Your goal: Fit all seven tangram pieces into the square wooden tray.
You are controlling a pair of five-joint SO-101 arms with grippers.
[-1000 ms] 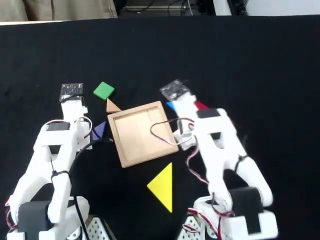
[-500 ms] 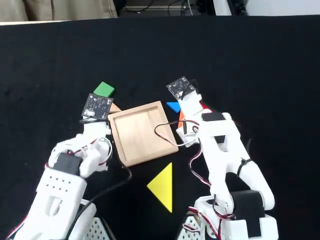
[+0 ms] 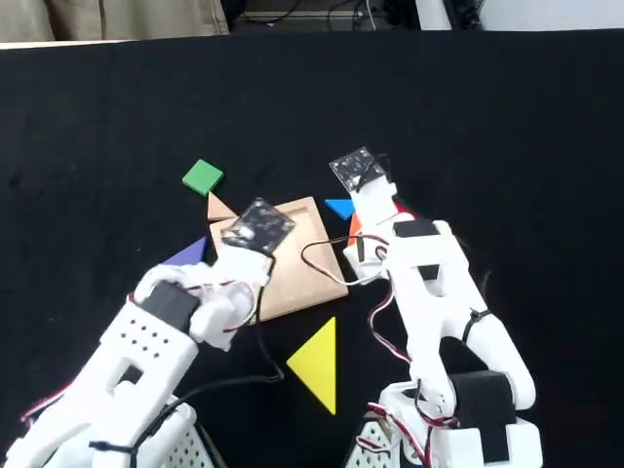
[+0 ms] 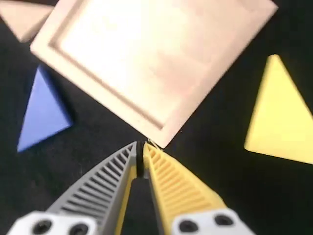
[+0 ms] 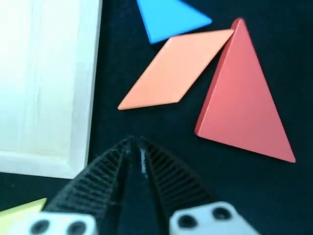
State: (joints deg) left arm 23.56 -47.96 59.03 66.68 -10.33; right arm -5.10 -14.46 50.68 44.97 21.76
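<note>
Left jaws: the left gripper (image 4: 142, 149) has its tips pressed together with nothing between them, poised just off one corner of the tray (image 4: 146, 63).
Right jaws: the right gripper (image 5: 134, 144) is nearly closed and empty, over the bare cloth just beside the tray's side rim.
Nearest the left jaws: a yellow triangle (image 4: 279, 117) on one side of that corner and a purple triangle (image 4: 44, 110) on the other, both flat on the table and apart from the tray.
Nearest the right jaws: an orange parallelogram (image 5: 176, 73), with a red triangle (image 5: 242, 103) touching its end and a blue triangle (image 5: 168, 17) just beyond.
Farther out: a tan triangle (image 3: 218, 207) at the tray's far corner and a green square (image 3: 203, 176) a little past it.
Tray: flat on the black table (image 3: 507, 127), with no piece inside; all seven lie outside.
Handling: the pieces look like thin, stiff painted wood, probably light and smooth-faced, so likely to slide on the cloth.
Where to grip: across two opposite side edges, low down; on the triangles, across a narrower part near a point rather than the widest span.
</note>
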